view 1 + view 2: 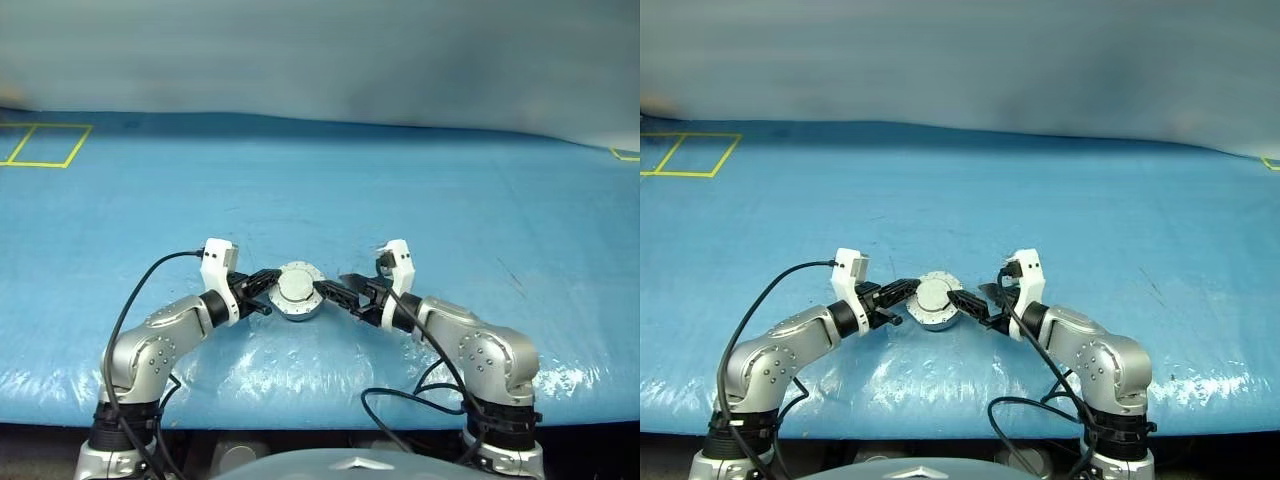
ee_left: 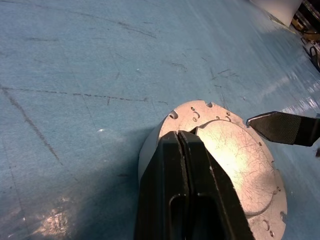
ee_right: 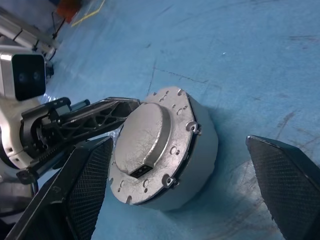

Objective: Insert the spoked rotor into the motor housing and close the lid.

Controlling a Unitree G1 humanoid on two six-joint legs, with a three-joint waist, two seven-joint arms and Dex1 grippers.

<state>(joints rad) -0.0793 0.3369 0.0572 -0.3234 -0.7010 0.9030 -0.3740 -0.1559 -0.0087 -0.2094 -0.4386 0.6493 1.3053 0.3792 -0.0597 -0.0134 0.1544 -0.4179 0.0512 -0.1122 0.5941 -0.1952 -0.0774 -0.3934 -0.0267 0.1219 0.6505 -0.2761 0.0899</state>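
The left gripper (image 1: 262,283), jaws pressed together, rests its tips on the lid (image 3: 145,137), already closed over the motor housing (image 3: 202,150), while the right gripper (image 3: 175,195) stands with jaws spread wide at the right side of the assembly, near the worktop's (image 1: 450,200) front edge at its middle. The metal unit looks rigid, fairly heavy and slick, so its straight side wall seems the surest hold; bare blue worktop lies open toward the far edge and both sides
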